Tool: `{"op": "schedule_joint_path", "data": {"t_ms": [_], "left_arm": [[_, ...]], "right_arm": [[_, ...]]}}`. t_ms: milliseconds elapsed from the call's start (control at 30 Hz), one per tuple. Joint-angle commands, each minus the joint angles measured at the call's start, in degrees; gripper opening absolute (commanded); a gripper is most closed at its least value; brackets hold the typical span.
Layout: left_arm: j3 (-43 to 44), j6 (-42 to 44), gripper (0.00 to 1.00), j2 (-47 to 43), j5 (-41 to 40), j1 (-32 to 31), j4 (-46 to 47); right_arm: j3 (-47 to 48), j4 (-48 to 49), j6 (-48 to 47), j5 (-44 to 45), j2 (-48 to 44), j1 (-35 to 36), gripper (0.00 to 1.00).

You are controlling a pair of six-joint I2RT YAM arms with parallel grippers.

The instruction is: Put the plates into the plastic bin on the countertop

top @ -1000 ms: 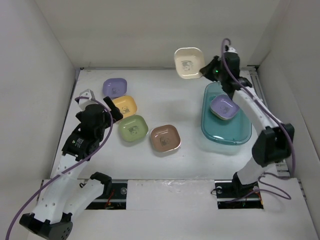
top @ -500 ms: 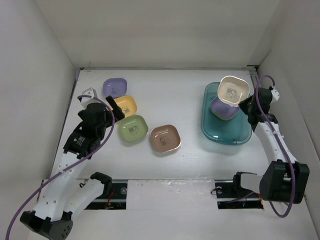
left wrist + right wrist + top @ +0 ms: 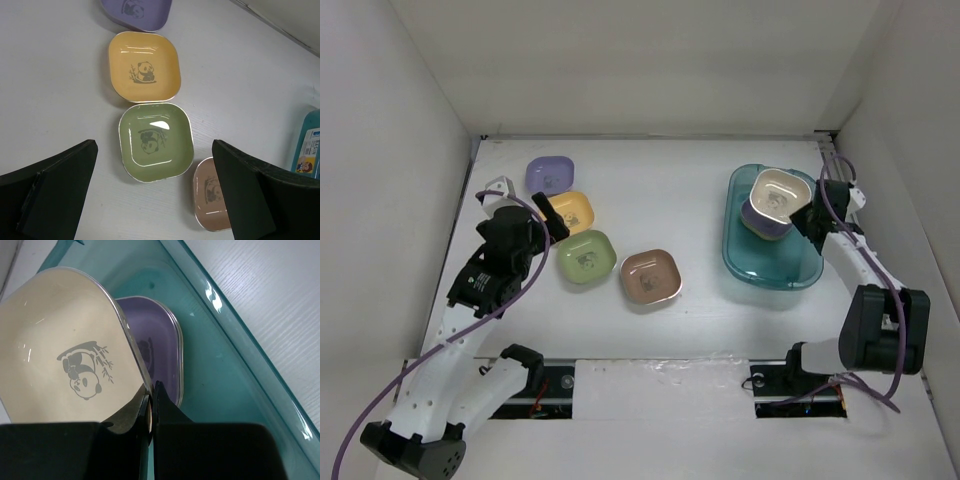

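Right wrist: both pincers clamp the tilted cream rounded-square plastic plate [image 3: 70, 360] by its rim.
Released so, it may lodge askew on the purple plastic plate [image 3: 162, 340] in the translucent teal bin [image 3: 240, 390].

The left arm [image 3: 470, 300] leans up from the near-left corner, its gripper [image 3: 522, 200] hanging with jaws spread wide. The right arm [image 3: 855, 265] runs along the right edge, its gripper [image 3: 807, 213] pinched tight on a plate [image 3: 778, 192] rim.
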Motion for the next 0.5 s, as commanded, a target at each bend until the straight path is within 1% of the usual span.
{"op": "schedule_joint_path", "data": {"t_ms": [0,67,100,133,167,200,233,267,300,367,400,433,467], "left_arm": [[-0.4,0.7,1.00,-0.6,0.7,0.1,1.7],[-0.4,0.7,1.00,-0.6,0.7,0.1,1.7],[-0.4,0.7,1.00,-0.6,0.7,0.1,1.7],[-0.4,0.7,1.00,-0.6,0.7,0.1,2.2],[-0.4,0.7,1.00,-0.6,0.7,0.1,2.2],[-0.4,0.7,1.00,-0.6,0.7,0.1,2.2],[-0.4,0.7,1.00,-0.6,0.7,0.1,2.2],[-0.4,0.7,1.00,-0.6,0.7,0.1,2.2],[-0.4,0.7,1.00,-0.6,0.7,0.1,2.2],[-0.4,0.7,1.00,-0.6,0.7,0.1,2.2],[-0.4,0.7,1.00,-0.6,0.7,0.1,2.2],[-0.4,0.7,1.00,-0.6,0.7,0.1,2.2],[-0.4,0.7,1.00,-0.6,0.7,0.1,2.2]], "right_arm": [[0.9,4.3,1.7,0.3,0.8,0.6,0.00],[0.9,4.3,1.7,-0.4,0.8,1.2,0.15],[0.9,4.3,1.7,-0.4,-0.1,1.8,0.26],[0.3,4.3,1.7,0.2,-0.9,2.5,0.42],[-0.4,3.8,1.7,0.2,-2.9,2.5,0.70],[-0.5,3.8,1.7,0.9,-4.3,3.4,0.78],[-0.5,3.8,0.9,0.9,-5.8,4.8,0.92],[-0.5,3.8,-0.7,1.7,-9.3,5.9,1.00],[-0.5,3.8,-1.5,2.4,-11.4,7.2,1.00],[0.1,4.3,-4.5,3.1,-15.2,12.6,1.00],[0.7,6.8,-9.3,1.2,-18.1,15.0,1.00],[0.7,8.6,-12.5,-1.0,-18.8,17.7,1.00],[2.4,8.6,-15.3,-3.0,-18.8,22.6,1.00]]}}
